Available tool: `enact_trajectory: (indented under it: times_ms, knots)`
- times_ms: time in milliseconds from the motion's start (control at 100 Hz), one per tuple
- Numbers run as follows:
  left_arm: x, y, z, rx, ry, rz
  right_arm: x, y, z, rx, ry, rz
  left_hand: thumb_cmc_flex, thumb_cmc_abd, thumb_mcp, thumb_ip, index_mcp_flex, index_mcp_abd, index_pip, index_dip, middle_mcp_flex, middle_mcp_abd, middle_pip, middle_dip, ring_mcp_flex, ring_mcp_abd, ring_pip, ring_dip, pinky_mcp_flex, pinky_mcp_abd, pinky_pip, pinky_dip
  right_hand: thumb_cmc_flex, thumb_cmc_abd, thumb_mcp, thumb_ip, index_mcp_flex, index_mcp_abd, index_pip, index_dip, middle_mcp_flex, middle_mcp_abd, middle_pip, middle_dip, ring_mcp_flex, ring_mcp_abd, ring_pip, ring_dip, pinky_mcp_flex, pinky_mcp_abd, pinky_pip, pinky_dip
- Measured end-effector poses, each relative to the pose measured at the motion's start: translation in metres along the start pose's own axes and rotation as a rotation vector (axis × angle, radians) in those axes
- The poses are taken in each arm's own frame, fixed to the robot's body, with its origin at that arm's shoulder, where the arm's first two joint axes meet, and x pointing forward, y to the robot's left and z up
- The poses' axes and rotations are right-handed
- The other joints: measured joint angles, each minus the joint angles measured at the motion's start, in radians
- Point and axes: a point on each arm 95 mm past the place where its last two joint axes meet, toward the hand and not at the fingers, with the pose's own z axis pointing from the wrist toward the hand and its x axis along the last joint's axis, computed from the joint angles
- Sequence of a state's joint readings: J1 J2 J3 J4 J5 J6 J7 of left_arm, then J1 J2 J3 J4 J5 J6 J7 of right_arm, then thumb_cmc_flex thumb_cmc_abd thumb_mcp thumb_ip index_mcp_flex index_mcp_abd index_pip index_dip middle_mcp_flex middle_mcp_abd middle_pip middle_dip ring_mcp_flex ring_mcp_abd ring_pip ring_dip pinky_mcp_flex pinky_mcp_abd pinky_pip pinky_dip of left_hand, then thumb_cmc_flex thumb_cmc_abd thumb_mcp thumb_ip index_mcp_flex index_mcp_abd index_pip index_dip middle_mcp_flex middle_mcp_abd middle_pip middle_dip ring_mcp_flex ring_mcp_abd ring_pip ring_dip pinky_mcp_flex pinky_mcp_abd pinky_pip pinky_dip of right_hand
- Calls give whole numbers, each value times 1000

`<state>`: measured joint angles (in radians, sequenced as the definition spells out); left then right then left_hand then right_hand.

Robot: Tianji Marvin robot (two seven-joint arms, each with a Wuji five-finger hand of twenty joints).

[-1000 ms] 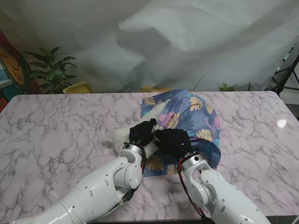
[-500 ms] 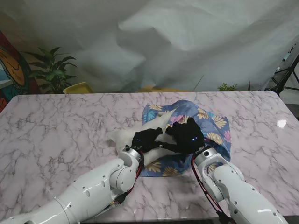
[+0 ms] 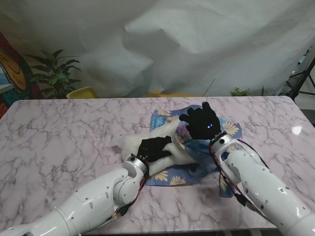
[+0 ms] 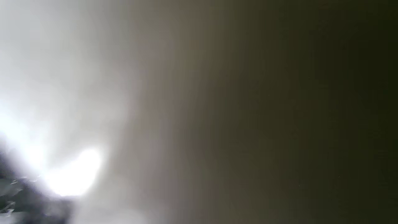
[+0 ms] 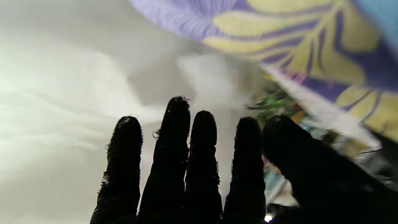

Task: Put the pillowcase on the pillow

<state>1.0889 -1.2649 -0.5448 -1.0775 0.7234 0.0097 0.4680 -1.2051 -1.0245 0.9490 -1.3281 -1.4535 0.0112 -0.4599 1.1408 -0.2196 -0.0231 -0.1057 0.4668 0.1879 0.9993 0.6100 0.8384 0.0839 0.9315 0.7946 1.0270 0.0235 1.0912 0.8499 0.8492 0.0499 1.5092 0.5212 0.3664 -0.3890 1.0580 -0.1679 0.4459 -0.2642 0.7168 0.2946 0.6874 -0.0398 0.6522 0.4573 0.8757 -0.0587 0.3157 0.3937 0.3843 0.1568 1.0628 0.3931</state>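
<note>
1. The pillow [image 3: 165,142] is the landmark: a soft white cushion, plump and rounded, lying on the marble table [image 3: 59,132] near its middle. Its bare end points toward the robot's left.
2. The pillowcase [image 3: 197,147] is thin printed cloth, blue and purple with yellow and pink leaf shapes. It lies crumpled and partly flattened around the pillow's right-hand end, spreading from the pillow's far side round to its near side, where a flat flap rests on the table.
3. The left hand [image 3: 153,147], in a black knitted glove, rests on top of the pillow at its near edge, fingers curled against the white stuffing. Whether it pinches the fabric or merely presses on it cannot be told.
4. The left wrist view shows only a blurred grey-to-dark surface with a bright patch, too close to make out.
5. The right hand [image 3: 201,123], also black-gloved, is raised over the pillowcase just right of the pillow, fingers straight and spread, holding nothing.
6. In the right wrist view its fingers [image 5: 177,149] stand straight side by side, the glove's fuzzy knit visible at the edges, the thumb set apart. Beyond them hangs a fold of the pillowcase [image 5: 279,34], ribbed weave with broad yellow leaves.
7. The table top is glossy pale marble with grey veins.
</note>
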Motion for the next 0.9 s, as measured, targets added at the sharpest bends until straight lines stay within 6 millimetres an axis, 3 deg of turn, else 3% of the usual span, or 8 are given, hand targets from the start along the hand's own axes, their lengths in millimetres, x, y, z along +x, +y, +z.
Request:
enact_trajectory:
  times_ms: [180, 260, 340, 480, 570, 630, 710, 900]
  knots:
    - [-2, 0, -2, 1, 6, 15, -18, -12, 7, 128, 149, -53, 0, 5, 0, 0, -1, -4, 1, 0, 0, -2, 0, 0, 0, -7, 0, 0, 0, -6, 0, 0, 13, -204, 152, 0, -295, 89, -87, -101, -265, 51, 84, -48, -150, 0, -12, -59, -63, -12, -6, -63]
    - [-2, -1, -3, 0, 7, 20, -19, -18, 6, 145, 189, -14, 0, 5, 0, 0, -1, -4, 1, 0, 0, -3, 0, 0, 0, -7, 0, 0, 0, -6, 0, 0, -18, -223, 159, 0, -315, 151, -291, -209, -357, 73, 129, -59, -186, 3, -5, -69, -81, -11, -13, -76]
    - [-3, -1, -3, -1, 9, 28, -16, -23, 5, 158, 235, 76, 0, 5, 0, 0, -1, -5, 1, 0, 0, -3, 0, 0, 0, -7, 0, 0, 0, -7, 0, 0, -43, -233, 149, 0, -314, 203, -651, -159, -408, 74, 157, -67, -180, 3, 4, -71, -84, -10, -14, -79]
    - [-2, -1, -4, -2, 11, 32, -1, -31, 6, 179, 300, 141, 0, 6, 0, 0, -1, -5, 1, 0, 0, -3, 0, 0, 0, -7, 0, 0, 0, -7, 0, 0, -52, -234, 127, 0, -278, 170, -743, -194, -431, 70, 193, -59, -173, -5, 33, -59, -85, 2, -15, -86]
    - [-2, -1, -4, -3, 16, 39, 8, -39, 9, 143, 353, 167, 0, 6, 0, 0, 0, -11, 3, 0, 0, -3, 0, 0, 0, -7, 0, 0, 0, -7, 0, 0, -40, -274, 165, 9, -237, -21, -386, 94, -311, 8, 215, -7, -79, -60, 106, 18, -55, 3, -15, -86]
    - [-2, 0, -4, -4, 17, 43, 8, -44, 14, 83, 345, 211, 0, 6, 0, 0, 0, -22, 5, 0, 0, -3, 0, 1, 0, -7, 0, 0, 0, -8, 0, 0, -23, -291, 183, 8, -3, -129, -117, 87, -144, -66, 215, 27, 6, -114, 180, 79, -24, 2, -13, -76]
    - [-2, -1, -4, -1, 16, 47, 5, -47, 22, 72, 312, 257, 0, 6, 0, 0, -1, -22, 5, 0, 0, -4, 0, 1, 0, -7, 0, 0, 0, -8, 0, 0, 26, -355, 186, -129, 329, -235, 200, -82, 77, -138, 215, 78, 141, -151, 267, 200, 23, 13, 4, -53]
    - [-7, -5, -5, -10, 0, 65, 8, -41, 34, -16, 240, 340, 0, 6, 0, 0, -1, -22, 5, 0, 0, -6, 0, 1, 0, -8, 0, 0, 0, -8, 0, 0, 41, -396, 177, -164, 397, -246, 364, -107, 382, -197, 215, 192, 391, -172, 424, 321, 138, 18, 63, 17]
